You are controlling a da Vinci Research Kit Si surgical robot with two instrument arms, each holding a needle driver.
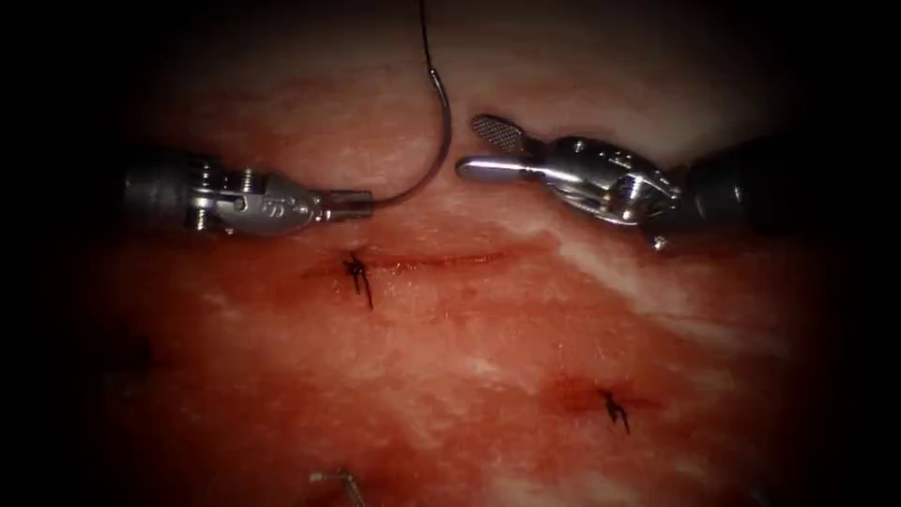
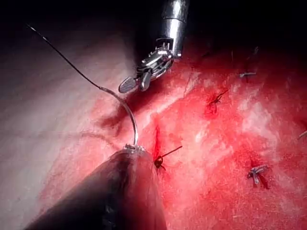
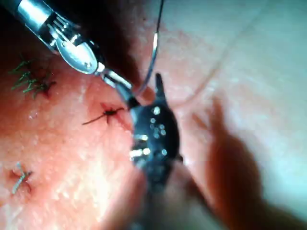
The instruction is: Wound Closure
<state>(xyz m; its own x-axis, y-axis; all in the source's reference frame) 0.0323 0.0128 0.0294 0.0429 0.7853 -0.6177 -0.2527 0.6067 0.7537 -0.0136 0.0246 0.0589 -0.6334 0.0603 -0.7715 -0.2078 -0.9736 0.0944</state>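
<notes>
The left tool [image 1: 352, 204] has its jaws pressed together on the needle [image 1: 434, 141], pinching it right at one end of the curve. From there the needle arcs up and away from the jaws, clear of the tissue [image 1: 469, 329], not stuck in it anywhere. The thread [image 1: 424, 33] runs on from the far end of the needle, further away from the left tool.

The right tool [image 1: 479, 145] holds nothing. Its jaws are spread apart, tips just beside the outer bend of the needle but not touching it, as far as the endoscope view shows.

The cut [image 1: 441, 261] sits just below both tools' tips, running across between them. One knot [image 1: 358, 272] with short dark thread tails sits on it, near the left tool's jaws. A second knot [image 1: 614, 406] lies well away from both tools, further toward the viewer on the right tool's side.

In the left wrist view the needle [image 2: 125, 112] rises out of the left tool [image 2: 133, 149], with the thread [image 2: 62, 55] trailing off beyond it, and the right tool [image 2: 136, 84] waits open just past the curve. The knot [image 2: 159, 162] is right beside the left tool's tip, with red fluid [image 2: 157, 139] along the cut.

In the right wrist view the right tool [image 3: 158, 88] is close to the needle [image 3: 152, 62], and the left tool [image 3: 125, 96] comes in next to it.
</notes>
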